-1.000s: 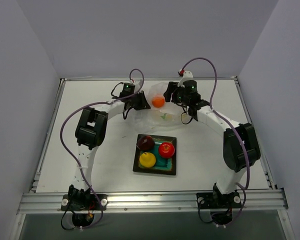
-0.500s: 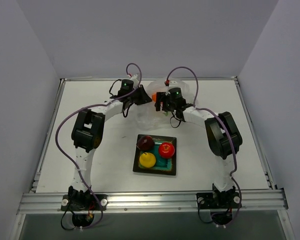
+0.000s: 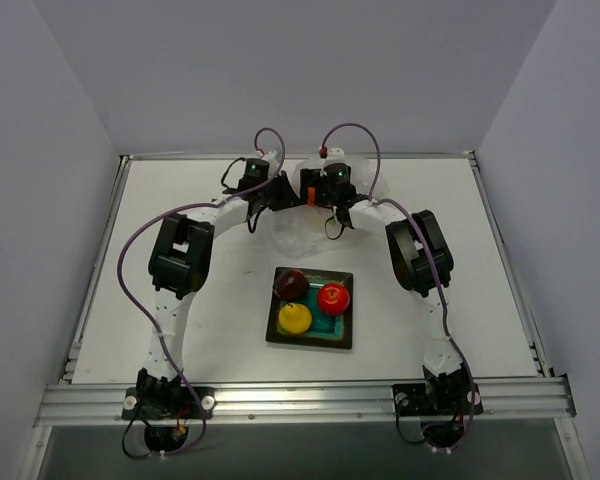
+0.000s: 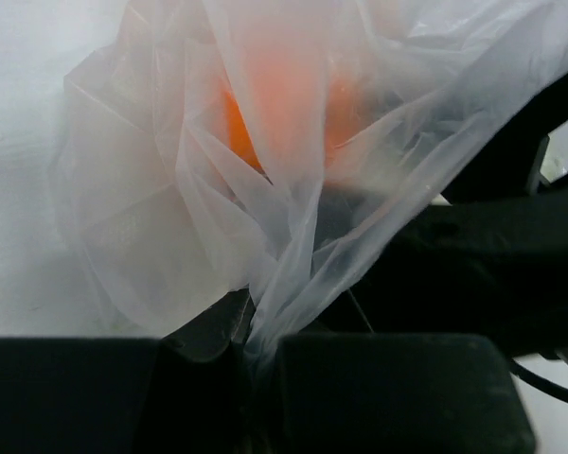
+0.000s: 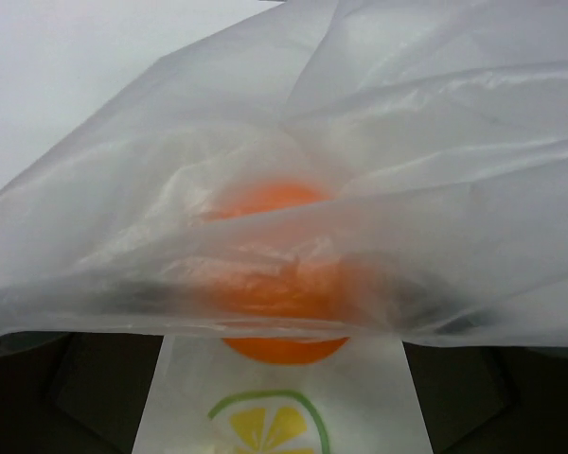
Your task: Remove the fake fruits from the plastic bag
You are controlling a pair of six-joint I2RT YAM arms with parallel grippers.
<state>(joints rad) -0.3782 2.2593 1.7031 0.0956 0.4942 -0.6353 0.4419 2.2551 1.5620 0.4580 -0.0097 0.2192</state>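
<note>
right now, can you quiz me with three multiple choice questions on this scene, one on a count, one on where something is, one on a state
1. How many fruits lie on the plate?
A) three
B) two
C) four

2. Where is the orange fruit?
A) on the plate
B) on the bare table
C) inside the plastic bag

3. How is the left gripper?
A) open above the plate
B) shut on a fold of the plastic bag
C) gripping the plate's rim

Answers:
1 A, the dark red fruit, the bright red fruit and the yellow fruit sit on it.
2 C, both wrist views show it through the film.
3 B, the left wrist view shows film pinched between its closed fingers.
</note>
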